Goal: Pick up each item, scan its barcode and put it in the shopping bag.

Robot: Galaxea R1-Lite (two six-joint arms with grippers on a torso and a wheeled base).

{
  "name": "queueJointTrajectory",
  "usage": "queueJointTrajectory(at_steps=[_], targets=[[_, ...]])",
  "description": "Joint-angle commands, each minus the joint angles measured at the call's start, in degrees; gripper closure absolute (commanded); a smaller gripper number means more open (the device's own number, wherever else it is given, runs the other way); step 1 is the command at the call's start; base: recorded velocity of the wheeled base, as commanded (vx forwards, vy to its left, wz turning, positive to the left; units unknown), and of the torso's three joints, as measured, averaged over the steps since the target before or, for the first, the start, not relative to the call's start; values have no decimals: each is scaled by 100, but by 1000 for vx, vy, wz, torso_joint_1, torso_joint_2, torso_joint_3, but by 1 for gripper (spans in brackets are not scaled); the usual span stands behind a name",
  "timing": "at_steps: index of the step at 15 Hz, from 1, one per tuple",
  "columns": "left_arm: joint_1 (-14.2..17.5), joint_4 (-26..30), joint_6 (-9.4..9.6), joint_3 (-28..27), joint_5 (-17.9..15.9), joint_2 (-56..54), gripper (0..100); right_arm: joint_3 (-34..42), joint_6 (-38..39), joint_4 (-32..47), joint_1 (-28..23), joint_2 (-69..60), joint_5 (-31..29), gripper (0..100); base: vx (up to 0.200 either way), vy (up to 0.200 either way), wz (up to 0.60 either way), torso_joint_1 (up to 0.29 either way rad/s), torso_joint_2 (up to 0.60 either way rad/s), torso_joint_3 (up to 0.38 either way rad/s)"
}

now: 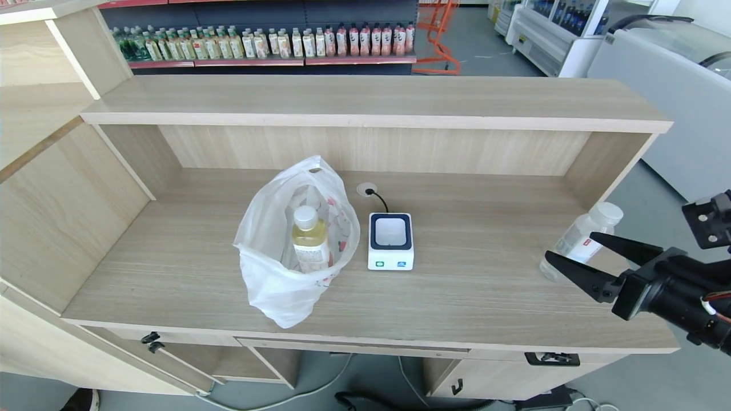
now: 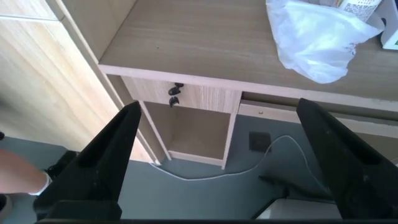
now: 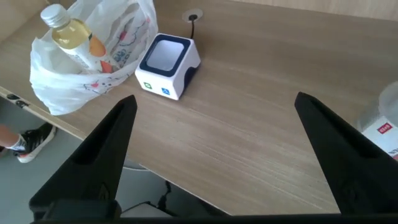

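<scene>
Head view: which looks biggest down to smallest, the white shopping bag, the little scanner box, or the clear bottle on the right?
1. The shopping bag, clearly the largest.
2. The clear bottle, which looks longer than the scanner, though the right hand partly covers it.
3. The scanner, the smallest.

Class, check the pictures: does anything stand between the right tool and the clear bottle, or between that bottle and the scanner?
Nothing visible does. The open right tool is right by the bottle, and only bare counter lies between the bottle and the scanner, which stands beside the bag.
</scene>
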Motion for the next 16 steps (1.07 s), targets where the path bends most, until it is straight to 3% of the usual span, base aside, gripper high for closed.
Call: queueJointTrajectory(at_steps=[1, 7, 9, 13, 16], targets=[[1, 4, 31, 0, 2, 6, 0, 13, -1, 125, -13, -216, -6, 0, 0, -200, 0, -2, 2, 2], [1, 4, 22, 0, 2, -2, 0, 4, -1, 441, -145, -172, -472, 0, 0, -200, 0, 5, 2, 0], [1, 4, 22, 0, 2, -2, 0, 21, -10, 661, -268, -110, -726, 0, 0, 0, 0, 0, 0, 0], [1, 4, 22, 0, 11, -2, 0, 21, -133, 898, -286, 215, -1781, 0, 0, 0, 0, 0, 0, 0], [10, 4, 22, 0, 11, -2, 0, -119, -274, 758, -286, 874, -1974, 0, 0, 0, 0, 0, 0, 0]])
